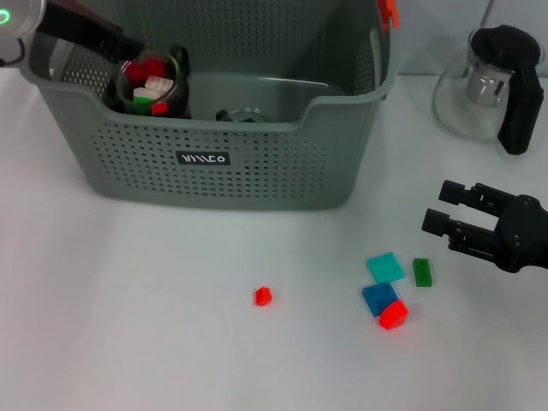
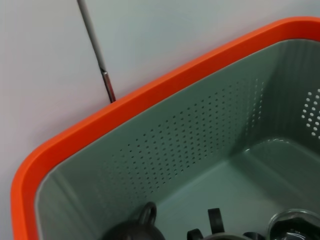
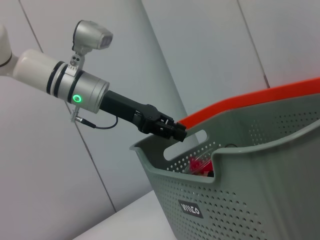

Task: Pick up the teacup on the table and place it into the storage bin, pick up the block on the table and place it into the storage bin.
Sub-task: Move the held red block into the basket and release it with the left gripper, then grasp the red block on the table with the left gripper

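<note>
Left gripper [image 1: 128,47] reaches over the storage bin's [image 1: 257,175] left rim; can't tell its finger state. A teacup [image 1: 152,86] full of blocks is just below it, inside the bin. Right gripper [image 1: 441,210] hangs over open counter [image 1: 128,325], fingers wide, near loose blocks [image 1: 387,291]. Both wrist views show the orange rim [image 2: 150,95].

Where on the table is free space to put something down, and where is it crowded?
Free: the wide table patch in front of the storage bin, up to the lone red block. Crowded: the block cluster beside the right gripper, and the glass teapot corner.
</note>
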### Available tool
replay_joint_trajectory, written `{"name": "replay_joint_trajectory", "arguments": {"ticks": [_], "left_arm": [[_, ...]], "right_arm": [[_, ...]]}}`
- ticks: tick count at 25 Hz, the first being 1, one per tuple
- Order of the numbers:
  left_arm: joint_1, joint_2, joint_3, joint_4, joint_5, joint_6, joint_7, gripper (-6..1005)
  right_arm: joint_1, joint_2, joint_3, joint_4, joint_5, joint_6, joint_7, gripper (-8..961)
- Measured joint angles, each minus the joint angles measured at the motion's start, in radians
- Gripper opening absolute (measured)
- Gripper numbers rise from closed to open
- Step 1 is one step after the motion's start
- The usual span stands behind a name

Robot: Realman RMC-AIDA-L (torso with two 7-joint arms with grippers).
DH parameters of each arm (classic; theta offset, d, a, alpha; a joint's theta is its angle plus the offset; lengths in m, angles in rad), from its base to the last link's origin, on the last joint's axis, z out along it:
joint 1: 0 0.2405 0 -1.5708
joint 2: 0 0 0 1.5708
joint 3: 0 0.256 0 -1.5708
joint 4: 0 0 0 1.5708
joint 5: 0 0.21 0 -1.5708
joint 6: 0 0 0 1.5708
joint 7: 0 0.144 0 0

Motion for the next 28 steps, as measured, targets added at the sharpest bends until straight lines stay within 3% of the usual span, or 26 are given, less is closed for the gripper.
{"name": "replay_joint_trajectory", "arguments": {"ticks": [6,9,12,14,17,20,24,28], "left_arm": [[0.005,-0.008,0.002,0.023,-0.011,0.008,-0.003,446],[0.048,-0.027,-0.052,0.097,-0.129,0.003,0.031,512],[0.132,-0.044,-0.137,0.14,-0.419,0.032,0.155,579],[0.199,-0.04,-0.179,0.087,-0.719,0.081,0.267,623],[0.259,-0.024,-0.215,-0.107,-1.074,0.184,0.432,693],[0.263,-0.011,-0.279,-0.353,-1.272,0.314,0.604,744],[0.258,0.009,-0.319,-0.601,-1.254,0.416,0.818,742],[0.285,-0.002,-0.316,-0.617,-1.031,0.43,0.935,739]], "right_arm": [[-0.001,0.0,0.003,0.0,0.0,-0.002,0.0,759],[0.0,0.0,0.001,0.0,0.0,-0.001,0.0,759],[0.0,0.0,0.002,0.0,0.0,0.0,0.0,759],[-0.001,0.0,0.003,0.0,0.0,0.0,0.0,759],[-0.004,0.0,0.004,0.0,0.002,0.001,0.0,759],[-0.005,0.001,0.005,0.0,0.005,0.001,0.0,759],[-0.006,0.001,0.006,0.001,0.007,0.002,0.0,759],[-0.003,0.001,0.007,0.001,0.007,0.002,0.0,759]]}}
